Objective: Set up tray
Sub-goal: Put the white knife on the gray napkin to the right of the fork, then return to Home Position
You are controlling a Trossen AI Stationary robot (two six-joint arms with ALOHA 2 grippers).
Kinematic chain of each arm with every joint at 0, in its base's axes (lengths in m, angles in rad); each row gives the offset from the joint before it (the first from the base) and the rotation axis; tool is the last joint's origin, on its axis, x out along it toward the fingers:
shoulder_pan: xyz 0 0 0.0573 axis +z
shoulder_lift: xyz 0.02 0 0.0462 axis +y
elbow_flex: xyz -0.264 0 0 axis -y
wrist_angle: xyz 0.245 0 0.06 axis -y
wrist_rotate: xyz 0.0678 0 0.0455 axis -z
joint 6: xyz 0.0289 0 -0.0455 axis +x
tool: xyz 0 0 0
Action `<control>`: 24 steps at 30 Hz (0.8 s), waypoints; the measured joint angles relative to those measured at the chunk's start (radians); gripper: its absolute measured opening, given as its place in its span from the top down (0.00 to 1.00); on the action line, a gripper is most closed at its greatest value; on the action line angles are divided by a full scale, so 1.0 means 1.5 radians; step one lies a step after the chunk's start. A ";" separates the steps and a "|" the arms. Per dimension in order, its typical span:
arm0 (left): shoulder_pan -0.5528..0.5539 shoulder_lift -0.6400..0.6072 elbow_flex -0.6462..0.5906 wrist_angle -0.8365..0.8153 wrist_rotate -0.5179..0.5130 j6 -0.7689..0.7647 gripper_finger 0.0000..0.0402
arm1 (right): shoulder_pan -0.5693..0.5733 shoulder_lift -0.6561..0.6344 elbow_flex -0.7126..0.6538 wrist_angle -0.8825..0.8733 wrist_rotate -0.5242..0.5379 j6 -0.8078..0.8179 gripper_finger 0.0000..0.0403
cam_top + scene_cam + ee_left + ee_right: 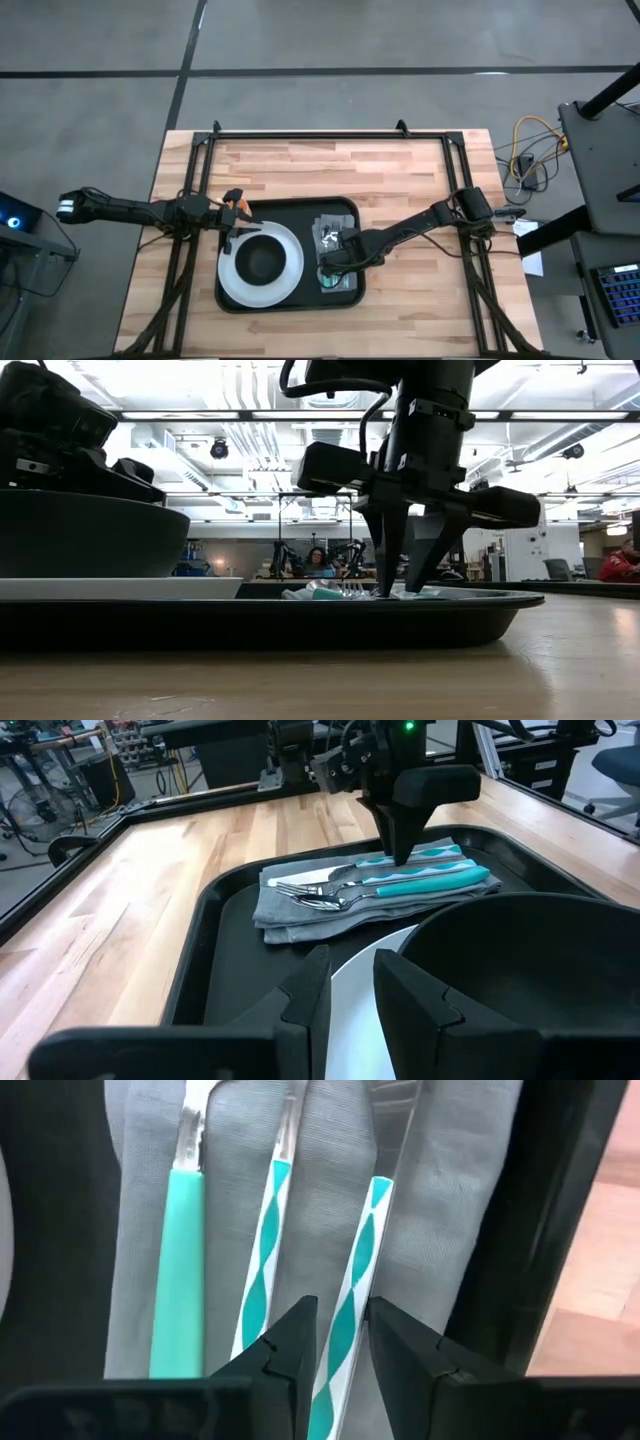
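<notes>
The black tray (300,207) lies mid-table. On its left half a white plate (228,272) carries a black bowl (262,260). On its right half lies a folded grey cloth (300,915) with three pieces of teal-handled cutlery (400,883) side by side. My right gripper (342,1330) points down over the cloth, nearly closed. Its fingers grip a striped teal-and-white handle (352,1295). My left gripper (352,982) is open, at the plate's far-left rim near the tray's left edge. Whether it touches the plate I cannot tell.
Bare wooden table (420,170) surrounds the tray on all sides. A black metal frame (330,133) runs along the far edge and down both sides. Beyond the table the low view shows a workshop with a seated person (318,563) far off.
</notes>
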 joint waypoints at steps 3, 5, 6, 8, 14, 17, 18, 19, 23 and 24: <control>0.000 0.000 0.001 0.000 0.000 0.000 0.85 | -0.001 -0.002 0.000 -0.005 -0.006 -0.001 0.79; 0.000 0.000 0.000 0.000 0.000 0.000 0.85 | -0.001 -0.010 0.000 -0.007 0.005 -0.006 0.79; 0.000 0.000 0.000 0.000 0.000 0.000 0.85 | 0.000 -0.016 0.000 -0.008 0.016 -0.014 0.79; 0.000 0.000 0.000 0.000 0.000 0.000 0.85 | 0.000 -0.028 0.000 -0.016 0.043 -0.034 0.78; 0.000 0.000 0.000 0.000 0.000 0.000 0.85 | 0.000 -0.076 0.000 -0.027 0.146 -0.149 0.78; 0.000 0.000 0.001 0.000 0.000 0.000 0.85 | 0.000 -0.094 0.000 -0.020 0.210 -0.229 0.80; 0.000 0.000 0.000 0.000 0.000 0.000 0.85 | 0.000 -0.097 0.000 -0.020 0.231 -0.261 0.80; 0.000 0.000 0.000 0.000 0.000 0.000 0.85 | 0.000 -0.100 0.000 -0.020 0.250 -0.293 0.80; 0.000 0.000 0.000 0.000 0.000 0.000 0.85 | 0.000 -0.107 0.000 -0.010 0.277 -0.410 0.82; 0.000 0.000 0.000 0.000 0.000 0.000 0.85 | 0.000 -0.106 0.000 -0.008 0.277 -0.435 0.82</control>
